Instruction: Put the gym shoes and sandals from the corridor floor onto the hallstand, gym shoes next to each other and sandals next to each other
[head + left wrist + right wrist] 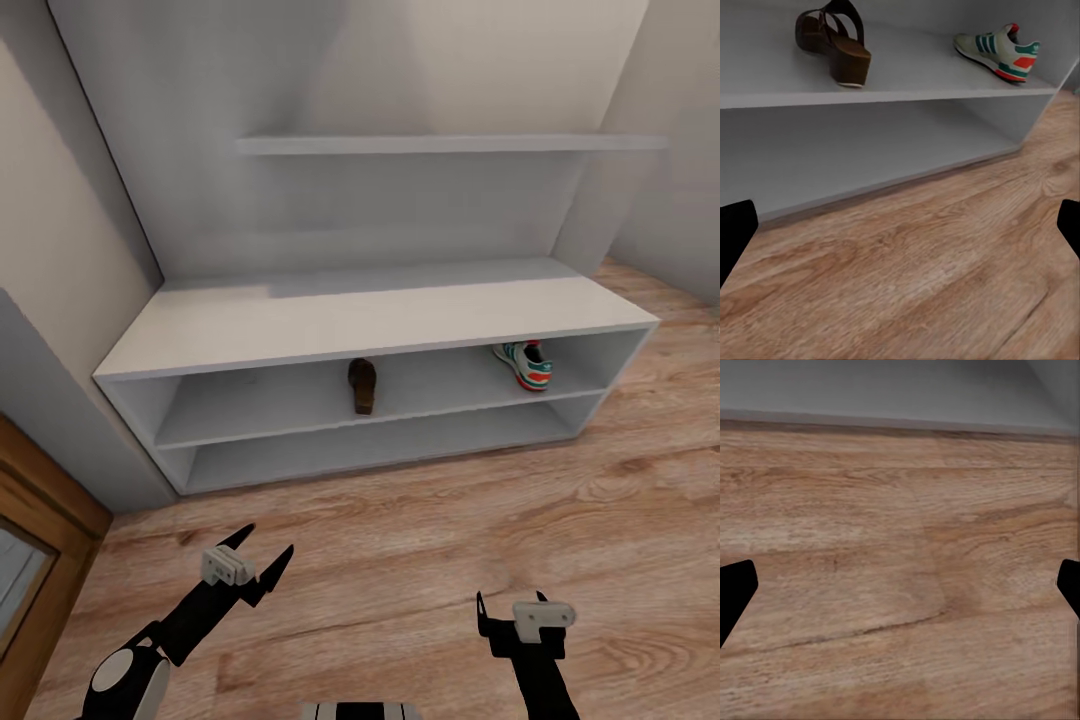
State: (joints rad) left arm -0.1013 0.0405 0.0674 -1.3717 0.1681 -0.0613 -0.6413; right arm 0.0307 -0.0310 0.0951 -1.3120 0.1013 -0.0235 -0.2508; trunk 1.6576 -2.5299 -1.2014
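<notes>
Sandal (362, 384) and gym shoe (523, 363) sitting apart on the hallstand (300, 325) upper shelf; left gripper (262, 560) and right gripper (510, 606) hovering with fingers spread, apparently empty

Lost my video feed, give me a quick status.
Left end effector and right end effector open, empty, above floor. One sandal and one gym shoe on hallstand upper shelf, apart. Nothing blocking.

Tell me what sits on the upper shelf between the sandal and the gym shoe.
Nothing: in the head view, the shelf board between the sandal and the gym shoe is bare grey; the left wrist view shows the same empty stretch.
</notes>
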